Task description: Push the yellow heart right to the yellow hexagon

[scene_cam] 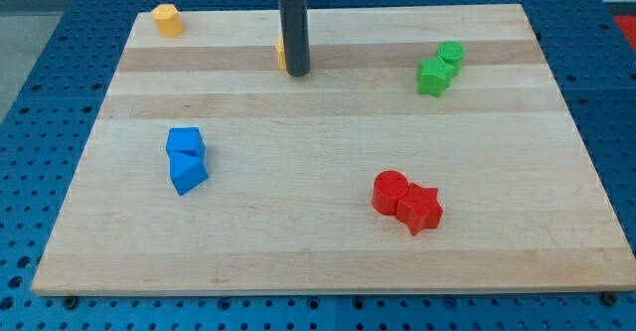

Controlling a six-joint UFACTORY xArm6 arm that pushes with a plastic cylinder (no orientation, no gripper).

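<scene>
At the board's far edge my tip [297, 74] stands touching the right side of a mostly hidden yellow block [281, 55], presumably the heart; the other yellow block [167, 19], likely the hexagon, sits far left. No gripper here.

No readable text, label, brand, number or sign anywhere; none on the wooden board [328, 261]; none on the coloured blocks upon it; none on the blue perforated surface [40, 63] around the board.
</scene>
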